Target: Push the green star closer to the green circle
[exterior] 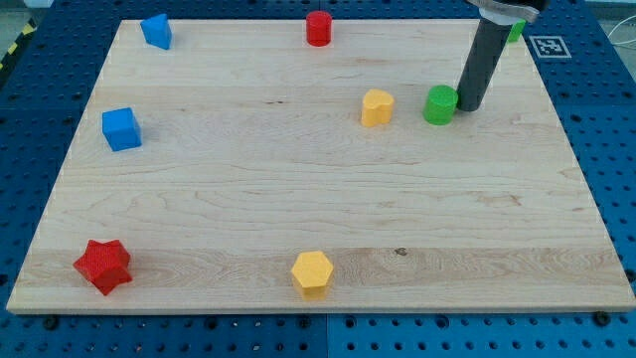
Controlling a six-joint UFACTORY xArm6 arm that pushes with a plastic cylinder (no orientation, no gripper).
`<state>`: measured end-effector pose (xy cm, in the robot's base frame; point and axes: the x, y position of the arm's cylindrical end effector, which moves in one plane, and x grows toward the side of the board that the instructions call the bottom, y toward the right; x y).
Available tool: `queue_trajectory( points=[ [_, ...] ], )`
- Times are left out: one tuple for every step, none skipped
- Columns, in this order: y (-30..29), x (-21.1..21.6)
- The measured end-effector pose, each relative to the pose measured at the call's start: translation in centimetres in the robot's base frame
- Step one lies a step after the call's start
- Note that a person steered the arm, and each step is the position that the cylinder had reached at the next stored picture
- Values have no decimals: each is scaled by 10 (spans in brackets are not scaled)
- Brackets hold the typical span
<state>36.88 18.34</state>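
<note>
Camera view shows my tip (468,106), the lower end of a straight dark rod with no jaws to open or hold anything, resting on the pale wooden board (298,209) just right of the green circle block (440,104), touching or nearly so. A sliver of green, probably the green star (515,31), peeks from behind the rod at the board's top right corner. Left of the circle sits a yellow block (377,107); a red cylinder (318,29) stands at the top edge.

My tip (467,106) is sitting just beside the green circle (438,105), on its right, and the yellow block (377,106) is lying near that circle's left. A green block (515,31) is peeking from behind the rod at the view's top right, well apart. The red star (102,266) and the yellow hexagon (312,272) are lying along the board's (298,199) bottom edge.
</note>
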Motion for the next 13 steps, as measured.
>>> queue_trajectory(
  points=[
    [5, 0],
    [61, -28],
    [132, -57],
    [162, -86],
    [162, -131],
    [161, -177],
    [149, -175],
    [105, -174],
    [81, -174],
    [79, -174],
    [79, -173],
    [79, -160],
    [77, -134]
  ],
)
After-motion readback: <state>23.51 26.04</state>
